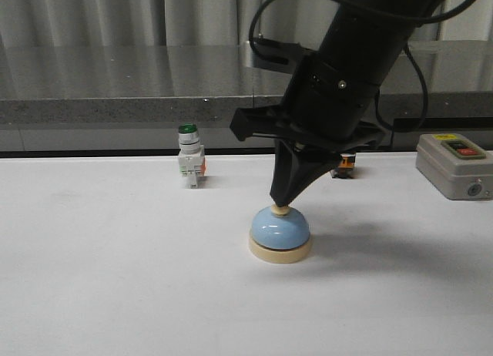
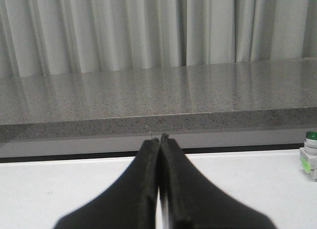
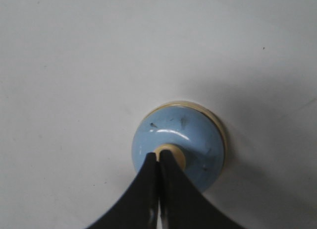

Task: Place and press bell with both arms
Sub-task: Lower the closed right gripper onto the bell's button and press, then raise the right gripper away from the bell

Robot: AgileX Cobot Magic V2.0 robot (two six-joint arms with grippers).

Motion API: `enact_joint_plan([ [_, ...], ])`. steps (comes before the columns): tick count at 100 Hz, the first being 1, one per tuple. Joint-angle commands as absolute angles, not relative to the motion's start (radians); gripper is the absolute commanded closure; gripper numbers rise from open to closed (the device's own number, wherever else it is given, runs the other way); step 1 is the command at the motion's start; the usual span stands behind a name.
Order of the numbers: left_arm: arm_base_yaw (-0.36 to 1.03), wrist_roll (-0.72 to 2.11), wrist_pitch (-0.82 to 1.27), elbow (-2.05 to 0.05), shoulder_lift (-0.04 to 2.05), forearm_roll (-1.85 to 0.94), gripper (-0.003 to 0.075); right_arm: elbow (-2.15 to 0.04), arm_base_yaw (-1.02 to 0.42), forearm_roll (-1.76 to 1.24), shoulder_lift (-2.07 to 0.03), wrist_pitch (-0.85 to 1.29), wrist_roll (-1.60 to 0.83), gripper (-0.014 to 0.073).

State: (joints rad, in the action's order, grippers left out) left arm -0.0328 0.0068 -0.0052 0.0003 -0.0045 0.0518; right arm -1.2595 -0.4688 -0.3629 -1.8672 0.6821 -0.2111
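The left gripper (image 2: 159, 140), jaws pressed together and empty, is out of the front view, well apart from the bell. The light-blue bell (image 1: 280, 234) sits upright mid-table. The right gripper (image 1: 280, 203), jaws pinched together, points down at a slant with its tips touching the cream button (image 1: 281, 210).

L claw (image 2: 159, 140) closed, above white table (image 2: 59, 184); switch (image 2: 309, 162) far off.
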Motion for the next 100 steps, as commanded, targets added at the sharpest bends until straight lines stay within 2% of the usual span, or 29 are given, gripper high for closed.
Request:
enact_joint_plan([
  [1, -0.036, -0.006, -0.087, 0.044, -0.034, 0.045, 0.0740, -1.288, -0.470, -0.378, -1.838, 0.662, -0.223, 0.0654],
  [36, -0.036, -0.006, -0.087, 0.044, -0.034, 0.045, 0.0740, -1.297, -0.470, -0.371, -1.826, 0.676, -0.223, 0.0654],
  [57, -0.036, -0.006, -0.087, 0.044, -0.034, 0.045, 0.0740, -1.301, -0.453, -0.344, -1.699, 0.646, -0.223, 0.0654],
  [79, -0.036, -0.006, -0.087, 0.044, -0.034, 0.045, 0.0740, -1.281, -0.346, -0.316, -1.520, 0.634, -0.223, 0.0654],
  [100, -0.036, -0.006, -0.087, 0.044, -0.034, 0.045, 0.0740, -1.161, -0.211, -0.287, -1.305, 0.592, -0.223, 0.0654],
])
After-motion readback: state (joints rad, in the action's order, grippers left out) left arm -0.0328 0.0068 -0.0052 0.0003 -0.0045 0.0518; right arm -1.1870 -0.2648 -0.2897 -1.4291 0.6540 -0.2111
